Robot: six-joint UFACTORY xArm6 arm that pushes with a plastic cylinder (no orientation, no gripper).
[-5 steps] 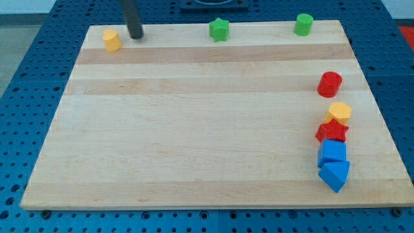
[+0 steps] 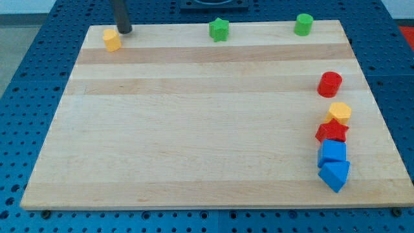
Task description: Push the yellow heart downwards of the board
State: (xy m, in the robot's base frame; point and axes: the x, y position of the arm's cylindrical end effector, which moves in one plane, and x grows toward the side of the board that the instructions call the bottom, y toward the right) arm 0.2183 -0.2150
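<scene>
The yellow heart-shaped block point(image 2: 112, 39) sits at the top-left corner of the light wooden board point(image 2: 194, 142), near its upper edge. My tip point(image 2: 123, 30), the lower end of the straight dark rod, rests just beside the heart at its upper right, apparently touching it; there are no fingers, so nothing is grasped. Along the top edge stand a green star block point(image 2: 219, 29) and a green cylinder point(image 2: 303, 24). Down the view's right run a red cylinder point(image 2: 330, 84), a yellow hexagonal block point(image 2: 339, 112), a red star block point(image 2: 332, 132), a blue cube point(image 2: 334, 152) and a blue triangular block point(image 2: 334, 175), the last four touching.
</scene>
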